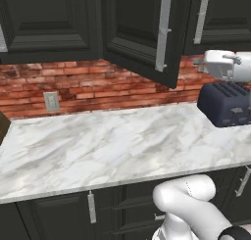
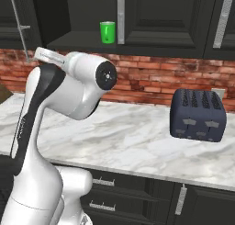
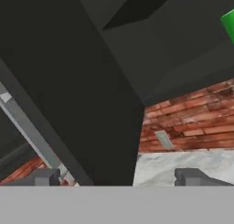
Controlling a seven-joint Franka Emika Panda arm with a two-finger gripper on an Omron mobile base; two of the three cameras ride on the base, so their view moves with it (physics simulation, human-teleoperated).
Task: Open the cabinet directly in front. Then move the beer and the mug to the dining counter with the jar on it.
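Mug (image 2: 107,32), bright green, stands on the cabinet shelf (image 2: 87,41) behind a door that is already swung partway out; in the right base view it sits at about 12 o'clock of the arm's big white elbow. In the hand view a sliver of the same green shows at the far 2 o'clock corner (image 3: 229,25), so from the fingers (image 3: 120,177) the mug lies up and off toward 2 o'clock, well apart, with the dark edge of the open door (image 3: 82,104) standing between at 11 to 12 o'clock. The fingers are spread wide and hold nothing; the 2 dark tips sit at 7 and 5 o'clock of that view. The door's silver bar handle (image 3: 32,131) runs as a long diagonal from 10 o'clock down toward the left tip, just beside it.

Judging by this, the coming move turns on pushing the door's inner side further open, toward the left.

The left base view shows what the others do not: the door (image 1: 142,33) angled out over the marble tabletop (image 1: 98,151), its handle (image 1: 163,31) upright, and the white hand (image 1: 220,65) at 3 o'clock above the dark toaster (image 1: 226,104). The right base view alone gives the mug whole and upright. I cannot make out the beer in any view.
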